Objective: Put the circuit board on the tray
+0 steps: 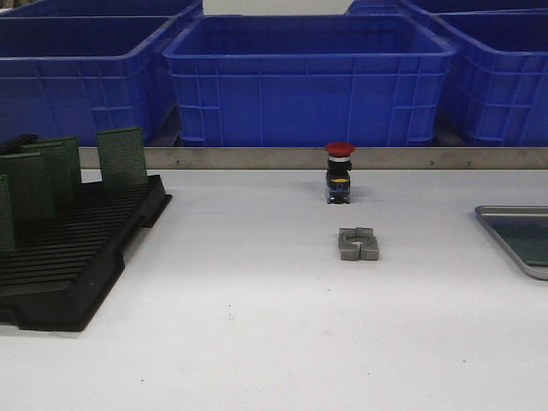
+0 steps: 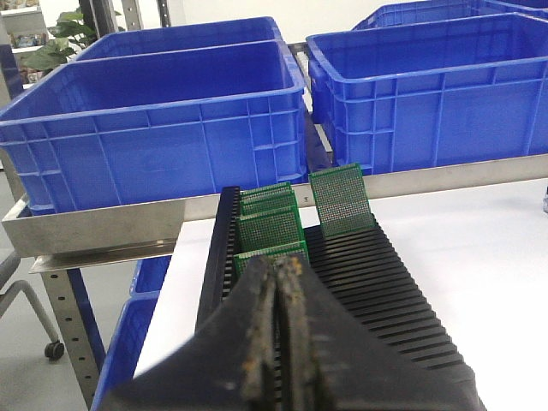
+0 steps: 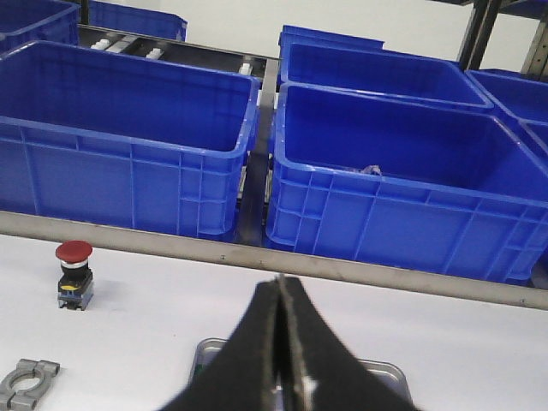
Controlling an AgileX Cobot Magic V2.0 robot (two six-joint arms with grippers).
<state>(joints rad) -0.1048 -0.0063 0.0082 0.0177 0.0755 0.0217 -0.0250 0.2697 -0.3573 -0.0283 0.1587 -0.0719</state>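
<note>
Several green circuit boards [image 1: 121, 155] stand upright in a black slotted rack [image 1: 86, 257] at the table's left. They also show in the left wrist view [image 2: 341, 199]. The grey metal tray [image 1: 505, 211] lies at the right edge, with a dark green surface inside it. Neither gripper shows in the front view. My left gripper [image 2: 282, 267] is shut and empty, hovering over the rack [image 2: 377, 291] just short of the nearest board [image 2: 270, 252]. My right gripper [image 3: 280, 287] is shut and empty above the tray [image 3: 211, 351], which it mostly hides.
A red-capped push button [image 1: 339, 171] and a grey metal clamp [image 1: 358, 243] sit mid-table; both show in the right wrist view, the button [image 3: 74, 272] and the clamp [image 3: 26, 381]. A metal rail [image 1: 342, 157] and blue crates [image 1: 308, 77] line the far edge.
</note>
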